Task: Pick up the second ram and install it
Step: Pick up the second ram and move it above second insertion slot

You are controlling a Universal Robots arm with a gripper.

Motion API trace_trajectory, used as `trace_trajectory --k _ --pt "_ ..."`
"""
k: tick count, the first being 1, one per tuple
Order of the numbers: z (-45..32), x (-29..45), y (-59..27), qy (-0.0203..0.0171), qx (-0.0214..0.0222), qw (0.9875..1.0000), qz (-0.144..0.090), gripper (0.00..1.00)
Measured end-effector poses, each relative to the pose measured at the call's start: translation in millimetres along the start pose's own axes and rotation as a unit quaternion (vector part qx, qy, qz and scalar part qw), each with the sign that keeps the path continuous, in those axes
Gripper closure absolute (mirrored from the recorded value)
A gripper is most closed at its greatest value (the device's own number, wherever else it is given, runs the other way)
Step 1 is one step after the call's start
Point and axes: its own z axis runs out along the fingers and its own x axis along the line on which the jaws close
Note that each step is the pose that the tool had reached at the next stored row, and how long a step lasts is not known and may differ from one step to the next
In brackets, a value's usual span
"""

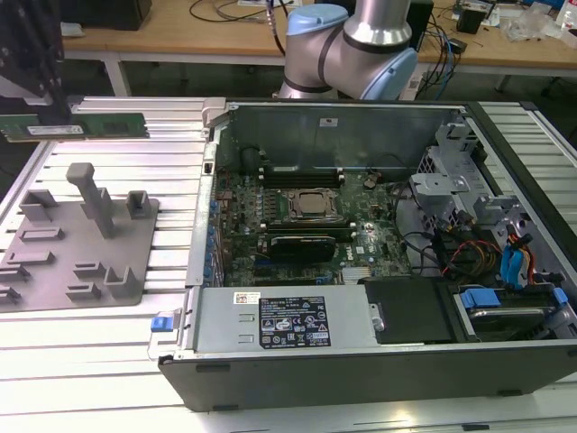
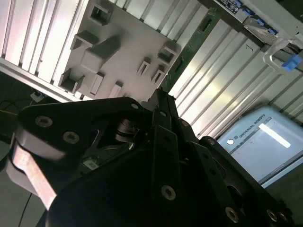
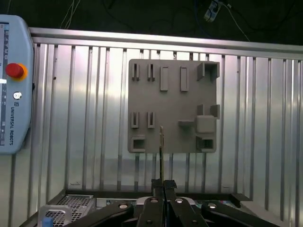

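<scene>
Hanging over the slatted aluminium table point(image 1: 117, 307) at the exterior view's far left, the second ram point(image 1: 99, 126) is held level and edge-up in the gripper point(image 1: 56, 115), whose dark fingers are closed on the stick a little off its middle. The green board is seen lengthwise from that camera, with most of it reaching towards the exterior view's right. It is kept clear of the grey tray point(image 1: 77, 239), which lies on the table nearer the camera, and well apart from the open computer case point(image 1: 361, 352). In the first wrist view the ram point(image 3: 161, 142) is seen edge-on as a thin line rising from between the closed fingertips of the gripper point(image 3: 161, 182), and it is lined up over the edge of the grey tray point(image 3: 173, 71) (its upright pegs and small pockets are plainly seen from above). A teach pendant point(image 3: 14, 85) is laid on the table beside the tray. In the second wrist view the ram point(image 2: 194, 45) is shown as a green strip running away from the gripper point(image 2: 158, 97). Inside the case the motherboard point(image 1: 243, 198) is exposed, with the silver processor point(image 1: 311, 206) seated at its middle. The robot arm point(image 1: 352, 41) is mounted behind the case.
</scene>
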Motion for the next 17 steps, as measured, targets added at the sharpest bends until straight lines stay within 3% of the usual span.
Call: trace_trajectory --k 6,11,17 --pt "-1.3 1.1 -27.3 0.0 -0.0001 1.0 0.0 0.91" --pt "-2.6 2.4 -56.5 0.0 -0.0001 1.0 0.0 0.91" --pt "-3.6 3.3 -79.8 0.0 -0.0002 1.0 0.0 0.91"
